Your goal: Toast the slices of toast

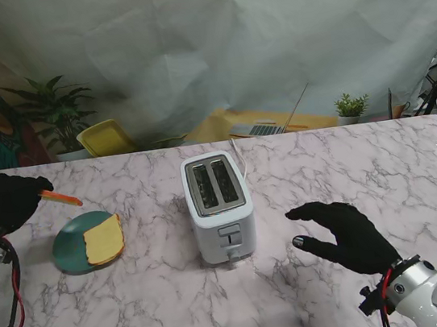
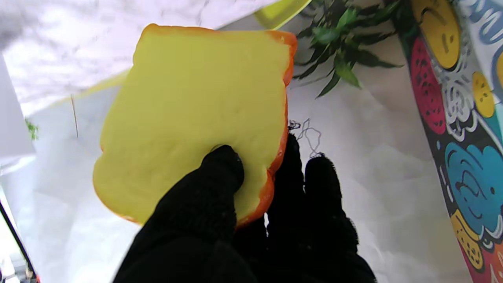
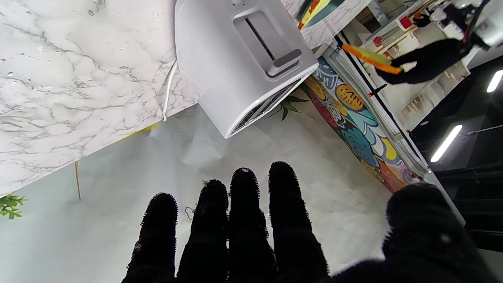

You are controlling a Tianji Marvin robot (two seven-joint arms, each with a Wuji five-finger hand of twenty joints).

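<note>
While left hand [image 1: 8,201] grips toast [image 2: 192,118], toaster [image 1: 219,206] stands well apart.

Two toast slices [image 1: 103,239] [image 1: 61,199], one toaster [image 1: 219,206], one plate [image 1: 69,244].

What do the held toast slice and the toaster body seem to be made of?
Yellow toast slice with orange crust: probably soft foam or rubber, matte; the thumb dents its face and the colours are too vivid for bread. White two-slot toaster: likely smooth plastic, with a faint sheen.

Bare marble table [image 1: 384,181] right of toaster [image 1: 219,205]; plate [image 1: 71,245] at its left.
</note>
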